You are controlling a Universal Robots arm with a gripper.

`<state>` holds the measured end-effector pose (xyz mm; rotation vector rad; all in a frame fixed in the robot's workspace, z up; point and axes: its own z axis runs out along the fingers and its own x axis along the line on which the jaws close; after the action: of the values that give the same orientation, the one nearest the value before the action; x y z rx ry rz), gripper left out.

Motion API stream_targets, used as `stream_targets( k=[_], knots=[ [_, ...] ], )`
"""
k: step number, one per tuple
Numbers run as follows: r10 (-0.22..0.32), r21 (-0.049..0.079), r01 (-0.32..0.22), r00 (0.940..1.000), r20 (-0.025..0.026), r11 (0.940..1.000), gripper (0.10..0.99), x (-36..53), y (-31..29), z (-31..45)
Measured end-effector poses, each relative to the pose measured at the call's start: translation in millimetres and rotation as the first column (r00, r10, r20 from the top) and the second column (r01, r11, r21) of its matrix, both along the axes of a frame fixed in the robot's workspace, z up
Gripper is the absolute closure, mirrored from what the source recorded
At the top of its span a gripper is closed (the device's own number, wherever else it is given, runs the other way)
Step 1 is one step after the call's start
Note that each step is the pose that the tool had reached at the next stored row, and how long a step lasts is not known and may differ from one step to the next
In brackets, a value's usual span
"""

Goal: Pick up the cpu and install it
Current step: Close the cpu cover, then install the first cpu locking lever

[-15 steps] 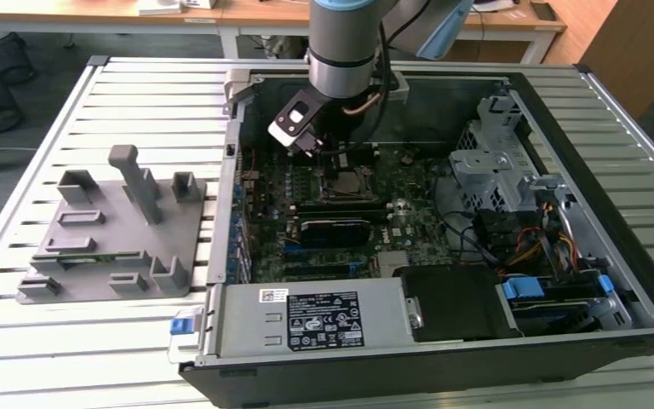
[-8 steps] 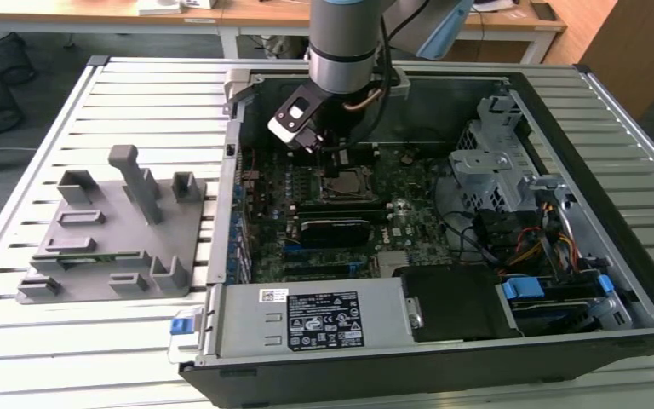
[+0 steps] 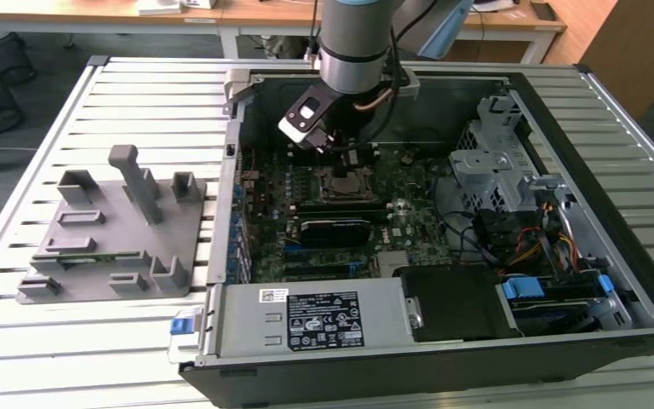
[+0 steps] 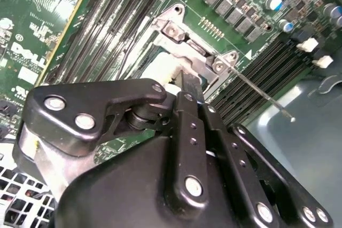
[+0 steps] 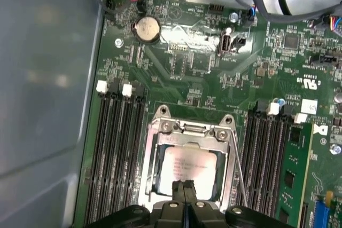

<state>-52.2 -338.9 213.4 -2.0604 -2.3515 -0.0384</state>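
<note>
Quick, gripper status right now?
The gripper is shut with nothing between its jaws, poised over the cpu lying in the socket.

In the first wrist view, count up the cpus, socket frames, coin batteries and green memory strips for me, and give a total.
cpu: 1
socket frame: 1
coin battery: 1
memory strip: 1
Total: 4
</note>
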Motion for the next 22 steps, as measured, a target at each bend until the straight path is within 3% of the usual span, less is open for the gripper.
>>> stream_targets(
  k=[7,22],
  knots=[
    [0.0,0.0,0.0,1.0,-0.0003,1.0,0.98,6.1,0.0,0.0],
    [0.0,-0.001,0.0,1.0,-0.0003,1.0,0.98,6.8,0.1,4.2]
  ],
)
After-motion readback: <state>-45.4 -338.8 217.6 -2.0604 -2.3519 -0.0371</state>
